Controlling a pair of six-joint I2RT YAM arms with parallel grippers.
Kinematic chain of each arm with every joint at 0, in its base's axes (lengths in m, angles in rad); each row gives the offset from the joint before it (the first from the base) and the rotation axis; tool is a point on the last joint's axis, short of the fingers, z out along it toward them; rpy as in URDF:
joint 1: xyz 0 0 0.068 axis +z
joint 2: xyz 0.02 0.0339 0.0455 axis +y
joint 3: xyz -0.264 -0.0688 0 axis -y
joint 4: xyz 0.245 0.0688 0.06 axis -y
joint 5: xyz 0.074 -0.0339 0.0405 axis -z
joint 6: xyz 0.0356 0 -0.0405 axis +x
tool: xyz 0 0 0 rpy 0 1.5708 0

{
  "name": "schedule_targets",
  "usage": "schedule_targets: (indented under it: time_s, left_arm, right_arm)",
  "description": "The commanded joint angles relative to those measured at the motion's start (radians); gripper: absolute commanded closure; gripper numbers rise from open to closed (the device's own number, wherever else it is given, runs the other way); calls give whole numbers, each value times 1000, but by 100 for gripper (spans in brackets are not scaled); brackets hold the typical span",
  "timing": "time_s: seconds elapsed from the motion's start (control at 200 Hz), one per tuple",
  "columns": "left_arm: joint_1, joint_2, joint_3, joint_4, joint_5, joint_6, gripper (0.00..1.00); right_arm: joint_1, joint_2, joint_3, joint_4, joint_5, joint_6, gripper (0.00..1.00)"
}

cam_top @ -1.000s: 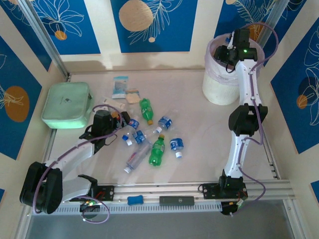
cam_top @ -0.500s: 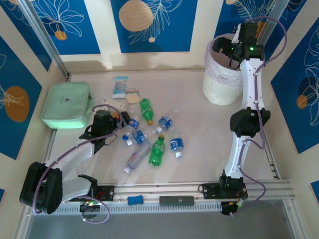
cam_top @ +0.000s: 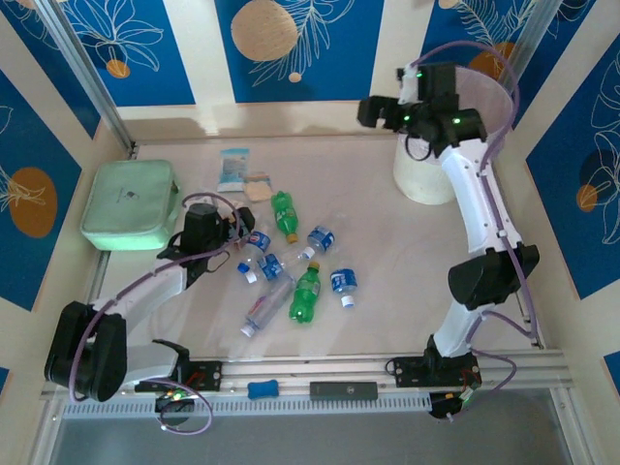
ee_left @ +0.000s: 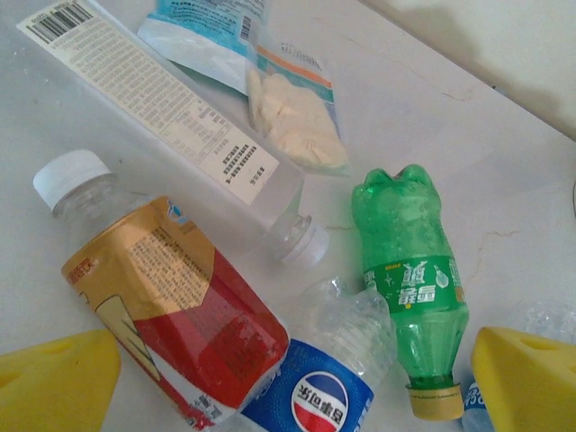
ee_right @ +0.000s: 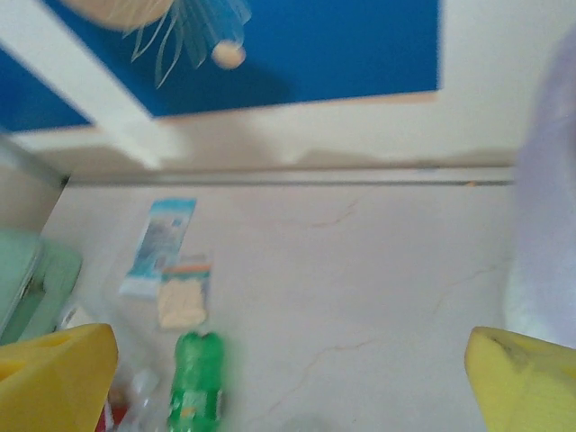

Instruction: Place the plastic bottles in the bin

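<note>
**Both grippers wide and empty; bottles under the left hand, bin beside the right**

Left gripper (ee_left: pixel 292 382): yellow fingers (ee_left: pixel 54 378) spread wide, holding nothing, low over the table (cam_top: pixel 387 242).
- Between the fingers lies a red-and-gold labelled bottle (ee_left: pixel 171 306), its white cap pointing away to the left. A Pepsi-labelled clear bottle (ee_left: pixel 333 387) touches it.
- Just inside the right finger lies a green bottle (ee_left: pixel 414 288), yellow cap toward the hand.
- Ahead of the hand is a clear tube with a barcoded white label (ee_left: pixel 171 117), its cap end just beside the Pepsi-labelled clear bottle.
- Beyond that are a packet with cream contents (ee_left: pixel 292 117) and a blue-white packet (ee_left: pixel 202 27).
- In the overhead view, a second green bottle (cam_top: pixel 307 293) and several clear blue-labelled bottles (cam_top: pixel 321 238) lie scattered right of this hand.
- A mint-green pouch (cam_top: pixel 129 203) sits near its left side.

Right gripper (cam_top: pixel 373 111): fingers (ee_right: pixel 54 378) wide apart, nothing between them, raised above the table.
- The bin (cam_top: pixel 421 179) stands just to this hand's right; the gripper is outside its rim.
- All the bottles lie well apart from this hand, on the table toward the left arm.
</note>
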Motion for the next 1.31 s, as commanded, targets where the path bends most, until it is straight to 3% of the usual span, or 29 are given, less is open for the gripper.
schedule_targets:
  time_s: [0.0,0.23,0.465,0.745,1.12,1.301]
  left_arm:
    - [14,32,56,-46,-60,-12,0]
    - [17,104,82,-78,-84,-93,0]
    - [19,125,55,-101,-117,-153,0]
    - [23,193,73,-105,-80,-195,0]
    - [24,314,118,-119,-32,-259,1]
    - [35,307,102,-162,-62,-228,8]
  right_arm:
    - [82,-56,-131,95,62,-39,1]
    - [226,-108,-391,230,106,28,1]
    - [321,-73,-546,362,93,140,1]
    - [427,-27,-578,390,203,177,1]
    - [425,-30,-551,352,256,166,1]
    - [424,-24,-544,344,263,164,1]
